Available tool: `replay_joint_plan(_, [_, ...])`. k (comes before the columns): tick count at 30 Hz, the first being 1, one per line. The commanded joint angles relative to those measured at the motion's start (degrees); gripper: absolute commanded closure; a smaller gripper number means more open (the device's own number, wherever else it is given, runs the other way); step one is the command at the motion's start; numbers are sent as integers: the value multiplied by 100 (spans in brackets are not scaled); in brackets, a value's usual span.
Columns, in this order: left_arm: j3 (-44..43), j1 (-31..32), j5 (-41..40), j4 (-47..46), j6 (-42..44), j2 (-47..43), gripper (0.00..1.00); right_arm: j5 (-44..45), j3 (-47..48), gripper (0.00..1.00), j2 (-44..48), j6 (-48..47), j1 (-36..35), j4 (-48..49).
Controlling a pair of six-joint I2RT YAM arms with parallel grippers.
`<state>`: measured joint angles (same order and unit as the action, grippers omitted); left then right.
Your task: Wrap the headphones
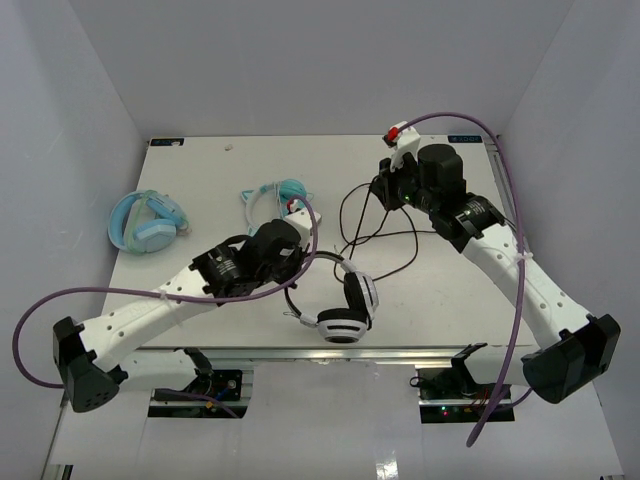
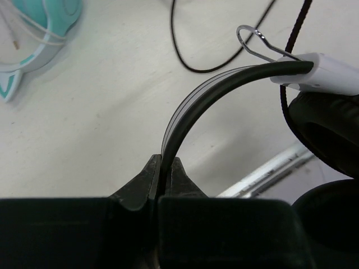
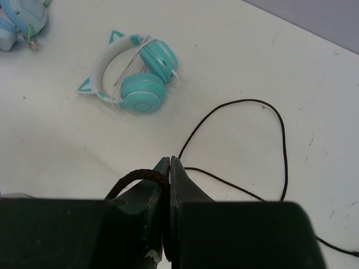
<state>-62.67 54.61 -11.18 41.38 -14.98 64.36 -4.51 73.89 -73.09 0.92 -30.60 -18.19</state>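
The black-and-white headphones are held in the air near the table's front edge, earcups stacked and the thin headband arching toward my left arm. My left gripper is shut on that headband. Beside it are a black ear pad and a white slider. The long thin black cable loops loosely across the table's middle toward the back right. There my right gripper is shut on the cable. A braided stretch curls over its left finger, and more cable loops on the table beyond.
Teal cat-ear headphones lie just behind my left gripper, also seen in the right wrist view. Chunky light-blue headphones rest at the far left. The table's front edge runs just below the black-and-white headphones. Grey walls close in both sides.
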Motion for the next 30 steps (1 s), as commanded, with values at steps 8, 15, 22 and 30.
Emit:
replay_joint_plan(8, [-668, 40, -2325, 329, -820, 770, 100, -263, -231, 92, 715, -66, -339, -272])
replay_joint_plan(15, [-801, -85, -3021, 478, -1271, 1117, 100, -602, -566, 92, 1027, 83, -851, -152])
replay_joint_plan(22, [-993, -411, -3508, 725, -1937, 1309, 100, -616, -1151, 92, 1389, 365, -1530, 106])
replay_joint_plan(30, [-1071, -627, -3604, 530, -2198, 1170, 100, -593, -1939, 92, 1719, 783, -2058, 713])
